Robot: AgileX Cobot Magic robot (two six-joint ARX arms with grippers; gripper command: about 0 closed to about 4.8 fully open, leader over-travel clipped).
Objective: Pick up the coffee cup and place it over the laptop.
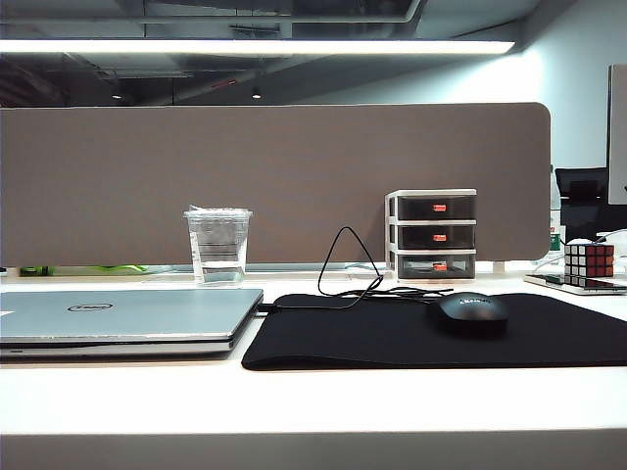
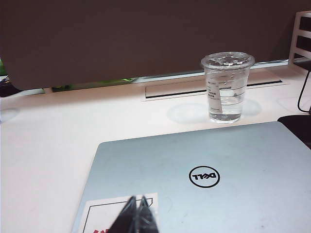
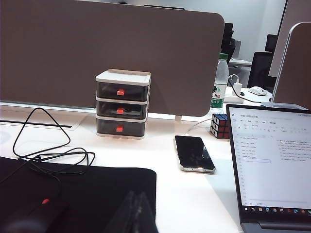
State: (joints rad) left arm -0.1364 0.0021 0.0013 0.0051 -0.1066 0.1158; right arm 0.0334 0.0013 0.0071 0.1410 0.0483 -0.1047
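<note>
The coffee cup (image 1: 217,245), clear ridged plastic with a flat lid and some clear liquid, stands upright on the white desk just behind the laptop's far right corner. The slim silver laptop (image 1: 127,315) lies closed, Dell logo up. In the left wrist view my left gripper (image 2: 137,199) hovers shut and empty over the near part of the laptop (image 2: 218,160), well short of the cup (image 2: 227,87). My right gripper (image 3: 137,195) is shut and empty above the edge of the black mouse pad (image 3: 97,194). Neither gripper shows in the exterior view.
A black mouse (image 1: 472,311) sits on the mouse pad (image 1: 411,338), its cable (image 1: 348,264) looping beside a three-drawer organizer (image 1: 432,235). A Rubik's cube (image 3: 220,125), a phone (image 3: 194,153) and an open second laptop (image 3: 272,165) lie at the right. A brown partition (image 1: 274,176) backs the desk.
</note>
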